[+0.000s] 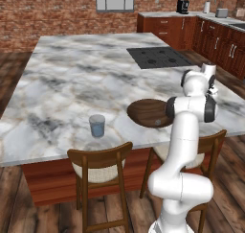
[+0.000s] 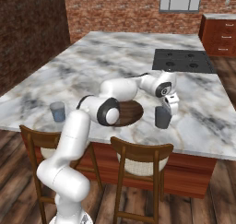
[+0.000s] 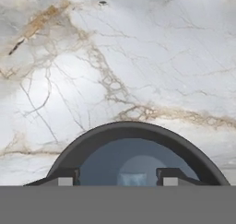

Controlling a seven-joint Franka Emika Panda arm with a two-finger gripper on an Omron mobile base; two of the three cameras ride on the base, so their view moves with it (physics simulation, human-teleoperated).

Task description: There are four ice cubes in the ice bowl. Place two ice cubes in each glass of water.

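1. Two glasses of water are standing on the marble island counter [image 1: 72, 83]. The lighter glass [image 1: 97, 125] is sitting near the front edge, well apart from the other items. The darker glass [image 2: 162, 117] is standing just beside the ice bowl [image 1: 148, 113], at the bowl's 3 o'clock in the right base view.
2. One ice bowl is resting on the counter between the two glasses. The arm is covering part of the bowl in both base views.
3. One pale ice cube [image 3: 133, 178] is showing in the hand view, at 6 o'clock, within the bluish contents of the darker glass. The number of cubes in the bowl cannot be determined; its interior is too dark and partly hidden.
4. One gripper [image 2: 171, 109] is hanging directly above the darker glass, pointing down at it. In the hand view, the two dark fingertips [image 3: 64, 178] are standing apart, one at each side of the glass opening. The jaws are parted to about half the width of the rim, with nothing gripped between them.
5. Two wooden chairs [image 1: 101, 167] are standing at the front edge of the island.
6. One black cooktop [image 1: 158, 57] is set in the counter at 12 o'clock from the bowl.
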